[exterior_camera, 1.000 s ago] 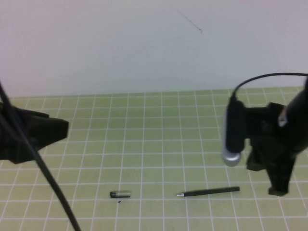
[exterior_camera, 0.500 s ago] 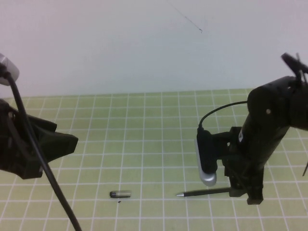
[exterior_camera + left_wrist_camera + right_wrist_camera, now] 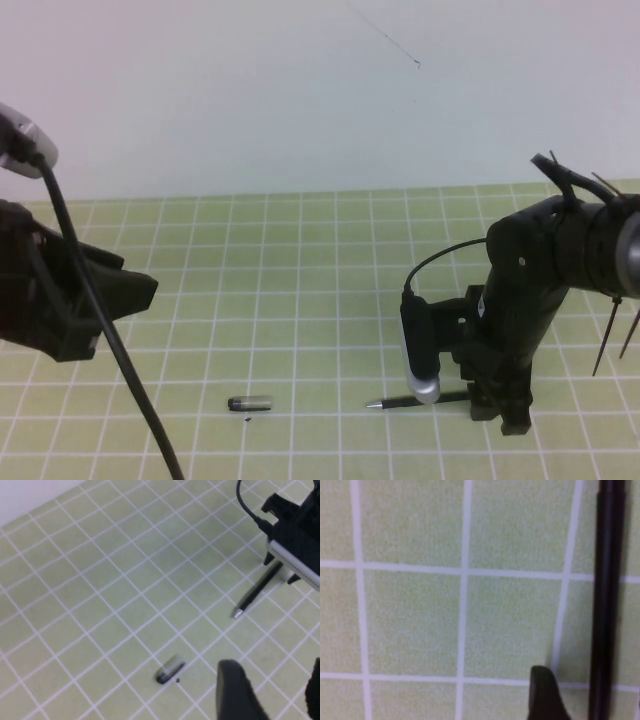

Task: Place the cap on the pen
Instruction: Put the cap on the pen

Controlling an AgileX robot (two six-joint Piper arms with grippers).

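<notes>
Left gripper (image 3: 135, 290) hovers over the mat's left side, well apart from everything; fingers parted, holding nothing. Cap (image 3: 250, 404) lies on its side near the front, alone. Pen (image 3: 400, 401) lies flat further right, silver tip toward the cap. Right gripper (image 3: 500, 405) is down at the pen's back end, fingers straddling the barrel, not closed. Pen looks light, stiff, thin, likely to roll; grip mid-barrel.

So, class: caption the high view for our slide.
Right end effector lowered over the pen; cap lies apart; left end effector hovers.
</notes>
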